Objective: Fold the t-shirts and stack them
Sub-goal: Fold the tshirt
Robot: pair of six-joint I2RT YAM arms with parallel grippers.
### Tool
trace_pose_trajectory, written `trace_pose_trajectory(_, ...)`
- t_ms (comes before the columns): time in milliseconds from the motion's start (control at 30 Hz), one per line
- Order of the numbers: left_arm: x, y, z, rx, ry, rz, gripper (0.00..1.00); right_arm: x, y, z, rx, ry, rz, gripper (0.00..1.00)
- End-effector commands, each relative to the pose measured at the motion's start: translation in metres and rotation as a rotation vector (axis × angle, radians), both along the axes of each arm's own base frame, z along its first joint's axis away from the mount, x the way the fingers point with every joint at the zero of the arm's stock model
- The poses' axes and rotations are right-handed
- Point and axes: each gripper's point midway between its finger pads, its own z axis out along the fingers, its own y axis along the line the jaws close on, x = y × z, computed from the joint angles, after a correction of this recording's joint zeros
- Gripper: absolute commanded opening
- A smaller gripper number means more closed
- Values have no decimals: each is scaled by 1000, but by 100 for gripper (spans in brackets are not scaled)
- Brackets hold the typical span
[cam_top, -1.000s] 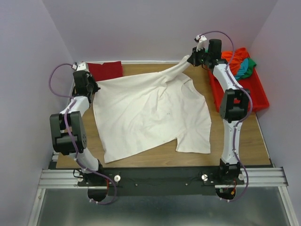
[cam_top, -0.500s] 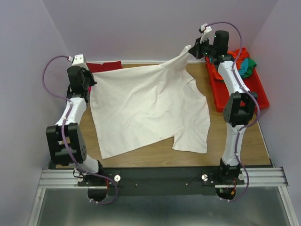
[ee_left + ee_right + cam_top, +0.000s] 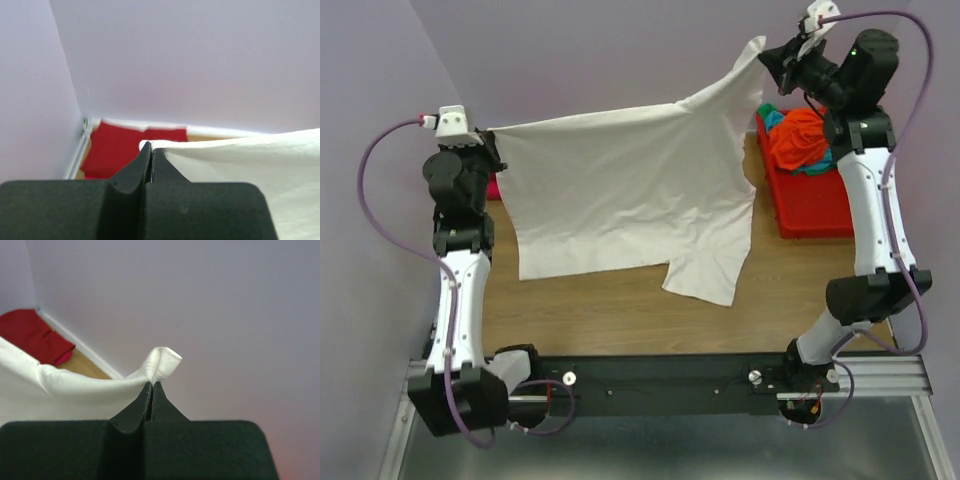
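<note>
The left end effector [image 3: 151, 152] was pressed together on one top corner of the cream-white t-shirt [image 3: 620, 190]. The right end effector [image 3: 151, 386] pinched the opposite corner, a small fold of cloth poking above its tips. Between them the shirt hung spread over the tabletop [image 3: 620, 305]. A dark red t-shirt [image 3: 125, 145] lay flat at the far left corner. An orange t-shirt [image 3: 798, 135] sat bunched in the red tray [image 3: 820, 210].
</note>
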Motion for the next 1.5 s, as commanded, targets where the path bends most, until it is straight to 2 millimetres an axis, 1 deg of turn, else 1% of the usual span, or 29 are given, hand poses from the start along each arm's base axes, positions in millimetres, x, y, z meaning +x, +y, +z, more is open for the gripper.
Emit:
trace_pose_trajectory(0,-80,-21,119,55,-338,-53,0,-69,-22,104,-42,-252,-91,1)
trace_pose_trajectory(33,-97,-28,139,54,-404,-81,0,-95,-25,131,-37,-315,-104,1)
trace_pose_trajectory(67,-125,-35,162,61,-480,-95,0,-109,-31,148,-32,-357,-134,1)
trace_pose_trajectory(133,-158,-48,194,71,-568,-143,0,-161,-42,200,-7,-499,-179,1)
trace_pose_trajectory(233,-207,-69,238,61,-688,-228,0,-222,-64,256,45,-663,-285,1)
trace_pose_trajectory(367,-260,-92,281,70,-814,-337,0,-286,-96,299,101,-817,-444,1)
trace_pose_trajectory(433,-282,-99,298,84,-864,-369,0,-293,-108,305,101,-846,-514,1)
trace_pose_trajectory(500,-290,-98,304,92,-882,-360,0,-292,-112,304,93,-844,-537,1)
trace_pose_trajectory(600,-289,-96,302,96,-873,-345,0,-265,-110,288,70,-782,-539,1)
trace_pose_trajectory(667,-273,-89,290,95,-828,-305,0,-242,-107,275,48,-734,-525,1)
trace_pose_trajectory(733,-259,-82,277,86,-795,-264,0,-209,-102,253,26,-660,-509,1)
trace_pose_trajectory(767,-236,-79,256,81,-736,-247,0,-194,-98,242,17,-626,-494,1)
trace_pose_trajectory(800,-211,-70,230,59,-667,-207,0,-166,-88,217,-15,-557,-445,1)
trace_pose_trajectory(833,-212,-68,230,53,-670,-193,0,-156,-87,206,-16,-525,-441,1)
trace_pose_trajectory(867,-184,-64,197,39,-585,-179,0,-136,-82,187,-27,-472,-420,1)
trace_pose_trajectory(933,-154,-56,158,13,-495,-138,0,-111,-65,154,-37,-387,-329,1)
trace_pose_trajectory(967,-127,-52,114,-8,-403,-122,0,-83,-53,111,-47,-281,-268,1)
trace_pose_trajectory(1033,-100,-42,68,-31,-312,-70,0,-59,-38,66,-51,-175,-189,1)
trace_pose_trajectory(1067,-77,-37,24,-48,-221,-44,0,-37,-27,18,-61,-72,-132,1)
trace_pose_trajectory(1100,-66,-34,3,-61,-179,-26,0,-23,-20,-11,-63,-15,-100,1)
trace_pose_trajectory(1167,-36,-20,-61,-78,-43,40,0,0,-11,-54,-58,60,-58,1)
trace_pose_trajectory(1200,-26,-16,-81,-89,4,59,0,25,-9,-113,-62,171,-48,1)
trace_pose_trajectory(1233,-15,-8,-98,-99,43,93,0,38,-5,-129,-59,174,-35,1)
trace_pose_trajectory(1267,6,-5,-144,-100,162,100,0,52,-4,-155,-59,213,-33,1)
trace_pose_trajectory(1300,17,-1,-166,-97,222,109,0,75,-2,-202,-62,287,-35,1)
trace_pose_trajectory(1367,44,6,-188,-114,315,107,0,102,0,-244,-49,361,-57,1)
trace_pose_trajectory(1400,57,15,-233,-123,435,116,0,112,0,-257,-41,383,-68,1)
trace_pose_trajectory(1433,65,18,-246,-128,479,111,0,126,1,-261,-30,382,-79,1)
trace_pose_trajectory(1467,78,24,-259,-116,523,112,0,138,0,-294,-25,438,-98,1)
